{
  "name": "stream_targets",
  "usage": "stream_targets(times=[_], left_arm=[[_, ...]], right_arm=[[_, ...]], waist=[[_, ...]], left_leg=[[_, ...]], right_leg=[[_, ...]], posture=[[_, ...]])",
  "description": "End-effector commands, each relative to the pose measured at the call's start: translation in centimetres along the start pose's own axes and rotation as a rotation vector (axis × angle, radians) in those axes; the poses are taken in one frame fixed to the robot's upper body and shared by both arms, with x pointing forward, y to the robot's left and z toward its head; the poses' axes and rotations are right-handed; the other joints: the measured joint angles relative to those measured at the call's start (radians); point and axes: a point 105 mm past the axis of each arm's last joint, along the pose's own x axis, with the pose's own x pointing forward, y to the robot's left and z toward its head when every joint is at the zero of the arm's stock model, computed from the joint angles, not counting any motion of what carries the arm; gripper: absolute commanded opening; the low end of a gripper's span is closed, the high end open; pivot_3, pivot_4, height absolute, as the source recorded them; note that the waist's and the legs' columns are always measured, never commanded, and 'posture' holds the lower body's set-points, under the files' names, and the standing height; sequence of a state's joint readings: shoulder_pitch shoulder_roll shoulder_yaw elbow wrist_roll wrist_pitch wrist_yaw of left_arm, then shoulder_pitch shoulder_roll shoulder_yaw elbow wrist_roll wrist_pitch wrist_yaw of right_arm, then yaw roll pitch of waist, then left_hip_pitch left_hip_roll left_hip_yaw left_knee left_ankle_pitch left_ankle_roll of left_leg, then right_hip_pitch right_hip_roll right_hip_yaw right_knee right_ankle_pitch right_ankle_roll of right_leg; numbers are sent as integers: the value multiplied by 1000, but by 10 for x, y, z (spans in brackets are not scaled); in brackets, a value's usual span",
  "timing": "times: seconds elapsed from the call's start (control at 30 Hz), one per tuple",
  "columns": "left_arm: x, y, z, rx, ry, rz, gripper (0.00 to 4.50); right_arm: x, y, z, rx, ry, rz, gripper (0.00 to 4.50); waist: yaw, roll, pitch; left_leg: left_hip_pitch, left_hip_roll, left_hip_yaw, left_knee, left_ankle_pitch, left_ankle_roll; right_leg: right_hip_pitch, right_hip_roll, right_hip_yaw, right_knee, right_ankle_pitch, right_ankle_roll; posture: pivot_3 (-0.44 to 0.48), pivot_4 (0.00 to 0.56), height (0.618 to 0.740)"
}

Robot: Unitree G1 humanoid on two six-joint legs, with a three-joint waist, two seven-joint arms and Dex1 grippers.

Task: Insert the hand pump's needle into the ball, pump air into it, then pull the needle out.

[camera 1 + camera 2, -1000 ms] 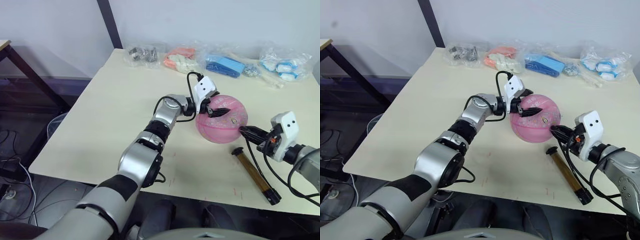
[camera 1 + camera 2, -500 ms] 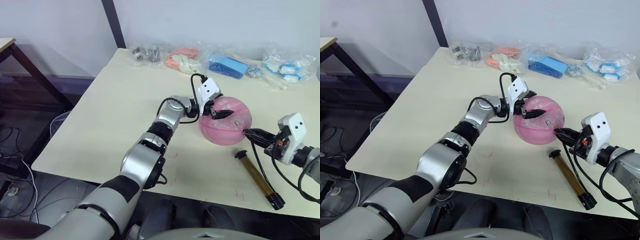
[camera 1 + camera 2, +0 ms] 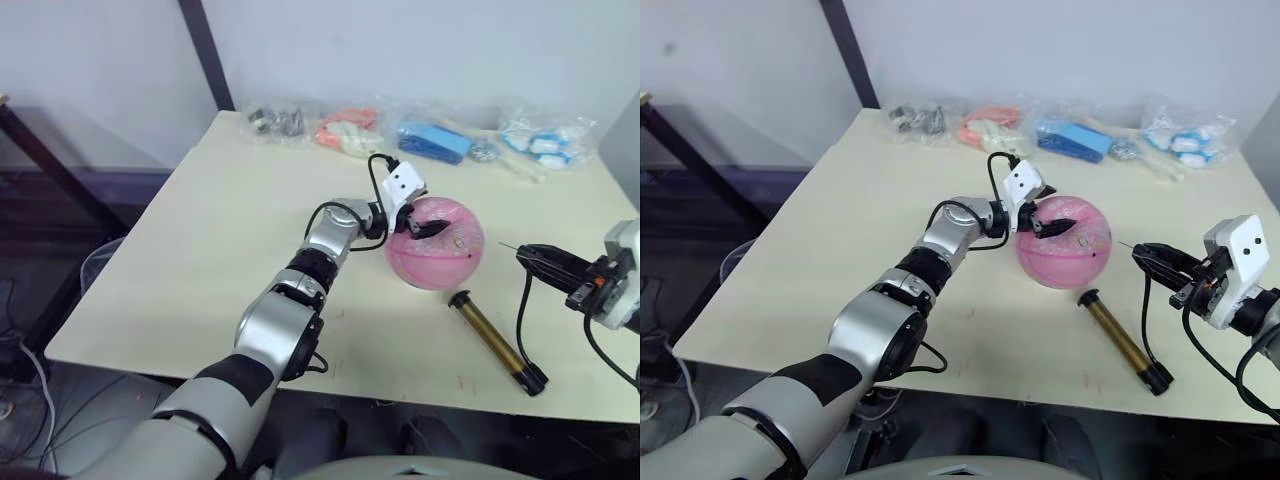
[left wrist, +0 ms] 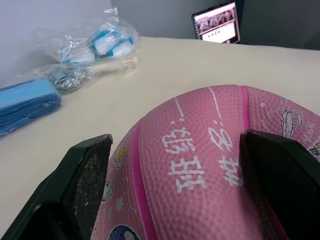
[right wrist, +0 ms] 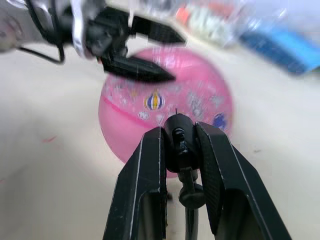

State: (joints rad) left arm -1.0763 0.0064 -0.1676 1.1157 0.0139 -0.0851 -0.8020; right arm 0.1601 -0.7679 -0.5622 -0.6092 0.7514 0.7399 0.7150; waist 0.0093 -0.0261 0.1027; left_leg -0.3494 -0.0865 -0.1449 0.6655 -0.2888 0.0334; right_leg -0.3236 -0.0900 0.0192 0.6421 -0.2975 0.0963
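Needle now withdrawn clear of pink ball, pinched by its black fitting in right gripper; left gripper spread wide across ball top; hand pump lying on table beside ball; pull-out apparently done.

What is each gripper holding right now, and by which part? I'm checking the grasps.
The right gripper pinches the needle by its black fitting, clear of the ball. The left gripper straddles the ball's top, fingers open.
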Motion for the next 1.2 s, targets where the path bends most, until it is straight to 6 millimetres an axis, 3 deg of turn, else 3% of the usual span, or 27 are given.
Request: stream_targets(times=[0.03, 0.33, 0.57, 0.73, 0.93, 1.07, 1.2], left_arm=[[-19, -35, -115, -150, 400, -56, 4500], [-16, -35, -109, -156, 364, -62, 4500], [-13, -32, -92, -140, 294, -95, 4500], [-10, -27, -64, -103, 198, -145, 4500], [-5, -23, -31, -66, 97, -190, 4500], [-3, -20, -11, -53, 45, -208, 4500], [-4, -18, 6, -31, -3, -230, 4500]], right_arm=[[-2, 1, 12, -46, -35, 11, 353], [5, -4, 5, -39, -29, -54, 353], [10, -37, -7, -3, -28, -290, 353], [15, -69, -16, 17, -1, -468, 353], [27, -101, -25, 23, 29, -612, 353], [36, -114, -28, 18, 28, -652, 353], [45, -109, -38, 81, 50, -612, 353]], waist=[[-1, 2, -2], [6, 2, -4], [6, 2, -3], [6, 7, 1], [9, 15, 5], [6, 17, 13], [6, 17, 14]], left_leg=[[1, 0, 0, 0, 0, 0], [0, -1, 0, -1, 2, 4], [0, -1, 0, -2, 1, 4], [-1, -1, 0, -5, 2, 5], [-15, -2, -1, -6, 4, 3], [-18, -2, 1, -7, 6, 0], [-27, -4, 0, -7, 7, -2]], right_leg=[[1, 0, 1, 0, -1, 0], [-1, -1, 3, 0, 1, -4], [-2, -1, 3, 0, 0, -1], [-5, -1, 3, 0, 1, -4], [-21, 1, 5, 2, 3, -7], [-26, 1, 6, 2, 3, -7], [-34, 0, 6, 2, 3, -7]], posture=[[0, 150, 740], [0, 150, 740], [0, 150, 740], [0, 150, 740], [0, 150, 740], [0, 150, 740], [0, 150, 740]])
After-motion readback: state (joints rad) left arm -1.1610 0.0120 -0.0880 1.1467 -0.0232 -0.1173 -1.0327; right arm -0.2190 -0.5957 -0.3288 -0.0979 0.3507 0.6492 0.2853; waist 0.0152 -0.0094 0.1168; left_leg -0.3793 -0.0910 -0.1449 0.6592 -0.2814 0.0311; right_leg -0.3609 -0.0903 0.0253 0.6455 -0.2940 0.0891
